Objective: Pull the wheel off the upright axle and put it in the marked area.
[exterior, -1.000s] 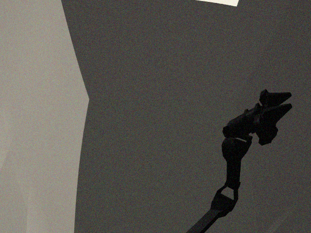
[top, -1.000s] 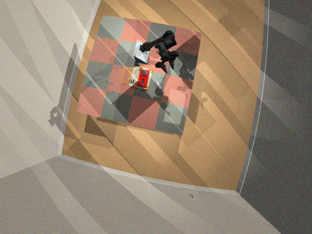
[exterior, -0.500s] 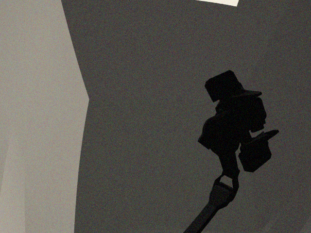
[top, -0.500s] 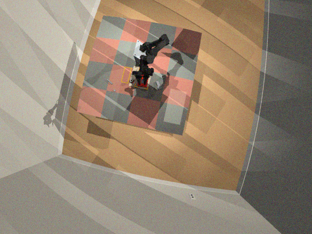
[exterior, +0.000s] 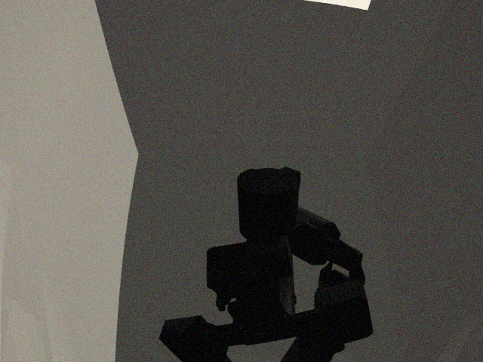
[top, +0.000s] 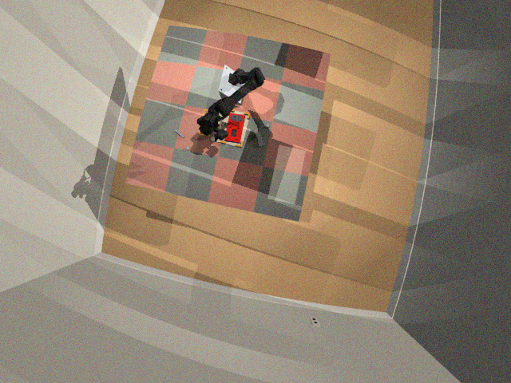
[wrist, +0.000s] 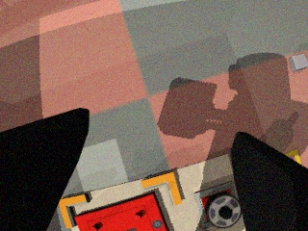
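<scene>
The wheel [wrist: 213, 212], grey with spokes and a dark centre, sits on the cream board at the bottom of the wrist view, beside the right finger. The axle under it cannot be made out. My gripper [wrist: 162, 131] is open with nothing between its fingers, and is above the board. In the top view the arm covers the wheel. The marked area's yellow outline [top: 200, 132] [wrist: 295, 156] shows only in part, beyond the right finger in the wrist view. The exterior view shows only the arm's dark silhouette.
A red block [top: 235, 124] [wrist: 120, 217] sits on the cream board [top: 247, 128] between orange corner brackets [wrist: 166, 182]. Small grey pieces [top: 179, 133] [wrist: 298, 62] lie beyond the yellow outline. The arm's white base plate [top: 225, 82] stands behind the board.
</scene>
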You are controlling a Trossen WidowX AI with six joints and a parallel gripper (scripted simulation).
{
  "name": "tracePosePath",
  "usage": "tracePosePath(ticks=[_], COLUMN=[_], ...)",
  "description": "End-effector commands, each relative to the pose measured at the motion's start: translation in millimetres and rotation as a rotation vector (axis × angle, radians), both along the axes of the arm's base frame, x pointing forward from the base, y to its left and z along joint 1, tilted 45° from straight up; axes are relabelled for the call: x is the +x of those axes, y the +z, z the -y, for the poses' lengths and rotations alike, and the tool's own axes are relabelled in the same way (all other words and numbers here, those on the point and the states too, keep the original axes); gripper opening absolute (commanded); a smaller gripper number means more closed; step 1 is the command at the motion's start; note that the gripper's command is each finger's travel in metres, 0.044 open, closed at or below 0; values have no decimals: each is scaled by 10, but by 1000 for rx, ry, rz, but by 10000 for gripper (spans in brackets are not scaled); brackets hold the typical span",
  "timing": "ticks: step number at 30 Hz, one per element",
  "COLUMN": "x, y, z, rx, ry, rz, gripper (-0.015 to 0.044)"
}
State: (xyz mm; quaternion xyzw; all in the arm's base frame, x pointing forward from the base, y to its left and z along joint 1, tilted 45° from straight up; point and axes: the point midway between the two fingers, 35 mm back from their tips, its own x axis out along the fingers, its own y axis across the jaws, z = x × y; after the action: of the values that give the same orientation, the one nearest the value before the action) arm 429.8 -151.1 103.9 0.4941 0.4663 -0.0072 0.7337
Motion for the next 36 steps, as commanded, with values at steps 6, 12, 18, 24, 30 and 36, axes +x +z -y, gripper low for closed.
tracePosePath(ticks=[6,12,18,24,30,36], x=[-596,-740,-715,-670,-642,-631], y=[-928,-1046,-1058,-1306,-1577,-1552], z=[-438,-531,-535,-770,-1056,-1046], rx=[462,524,524,524,527,518], ry=[-382,-466,-466,-466,-464,-455], rz=[-822,-998,-997,-997,-997,-995], gripper=[300,300,300,300,300,221])
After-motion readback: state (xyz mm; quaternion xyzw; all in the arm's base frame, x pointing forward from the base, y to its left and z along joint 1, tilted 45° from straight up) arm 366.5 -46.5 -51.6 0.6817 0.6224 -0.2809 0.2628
